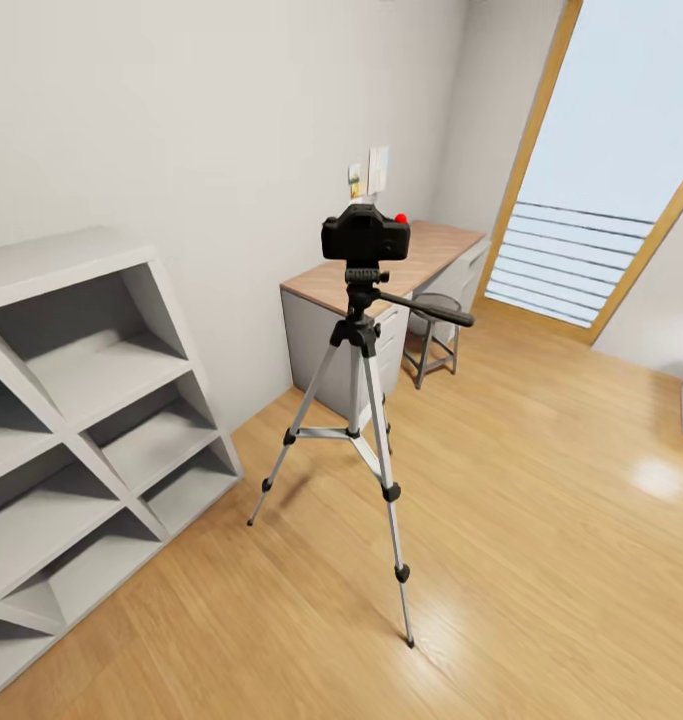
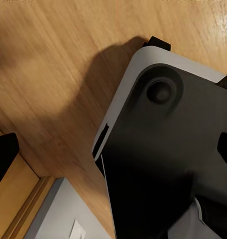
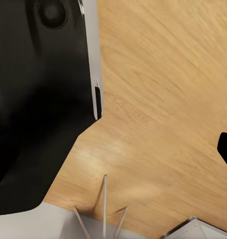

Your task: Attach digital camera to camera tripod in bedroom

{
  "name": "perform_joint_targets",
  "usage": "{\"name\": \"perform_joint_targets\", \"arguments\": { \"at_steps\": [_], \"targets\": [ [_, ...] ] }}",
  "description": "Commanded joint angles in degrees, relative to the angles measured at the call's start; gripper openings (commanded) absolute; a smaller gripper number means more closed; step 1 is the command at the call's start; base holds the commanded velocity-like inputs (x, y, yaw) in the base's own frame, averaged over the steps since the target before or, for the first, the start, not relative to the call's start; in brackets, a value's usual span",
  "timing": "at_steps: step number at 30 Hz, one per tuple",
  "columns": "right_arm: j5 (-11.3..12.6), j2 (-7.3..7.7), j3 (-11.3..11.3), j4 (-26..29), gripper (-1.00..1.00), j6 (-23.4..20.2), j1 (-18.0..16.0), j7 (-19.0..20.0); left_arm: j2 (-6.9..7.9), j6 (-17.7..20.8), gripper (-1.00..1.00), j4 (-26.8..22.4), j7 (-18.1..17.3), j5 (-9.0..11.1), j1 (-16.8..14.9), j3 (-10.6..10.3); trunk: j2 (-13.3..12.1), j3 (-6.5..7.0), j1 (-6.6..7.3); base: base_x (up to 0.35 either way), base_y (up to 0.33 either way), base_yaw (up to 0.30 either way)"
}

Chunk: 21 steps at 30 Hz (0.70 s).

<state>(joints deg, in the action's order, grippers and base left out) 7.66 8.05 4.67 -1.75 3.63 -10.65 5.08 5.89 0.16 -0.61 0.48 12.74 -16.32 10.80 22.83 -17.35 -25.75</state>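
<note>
Digital camera [image 1: 365, 236] sits on top of the camera tripod [image 1: 359, 400], seated on the black head; red dot visible at its upper right corner. Pan handle [image 1: 428, 308] projects from the head toward the right. Tripod stands upright on the wood plank floor [image 1: 541, 520], three silver legs spread, black feet on the boards.

Behind the tripod, a grey desk [image 1: 421, 262] with a wooden top stands against the pale wall; a small round stool [image 1: 433, 335] is just beside its front. Papers or cards [image 1: 369, 175] are propped at the back of the desk top. White shelving [image 1: 91, 440] stands along the wall at left, close beside the tripod's left foot. Tall window [image 1: 601, 170] with oak frame at right.

Left wrist view: dark robot base panel [image 2: 178, 164] with grey edge over the floor. Right wrist view: similar dark panel [image 3: 38, 99]; thin silver rods [image 3: 104, 209] near the edge.

Left end effector: cannot tell whether released or clenched. Right end effector: likewise cannot tell.
</note>
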Motion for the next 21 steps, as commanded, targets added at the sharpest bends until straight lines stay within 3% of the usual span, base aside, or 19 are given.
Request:
{"name": "perform_joint_targets", "arguments": {
  "at_steps": [1,21],
  "targets": [
    [0.6,0.01,0.5,-0.2,1.0,0.4,-0.1,0.3,0.0,0.0,1.0,0.0,0.1,0.2,0.0,0.3,0.1,0.01,-0.03,0.0,0.0,0.0],
    [0.3,-0.03,0.5,-0.2,1.0,0.3,-0.1,0.4,-0.01,0.0,1.0,0.0,0.0,0.1,0.0,0.3,0.1,1.87,-0.03,0.0,0.0,0.0]
  ]
}}
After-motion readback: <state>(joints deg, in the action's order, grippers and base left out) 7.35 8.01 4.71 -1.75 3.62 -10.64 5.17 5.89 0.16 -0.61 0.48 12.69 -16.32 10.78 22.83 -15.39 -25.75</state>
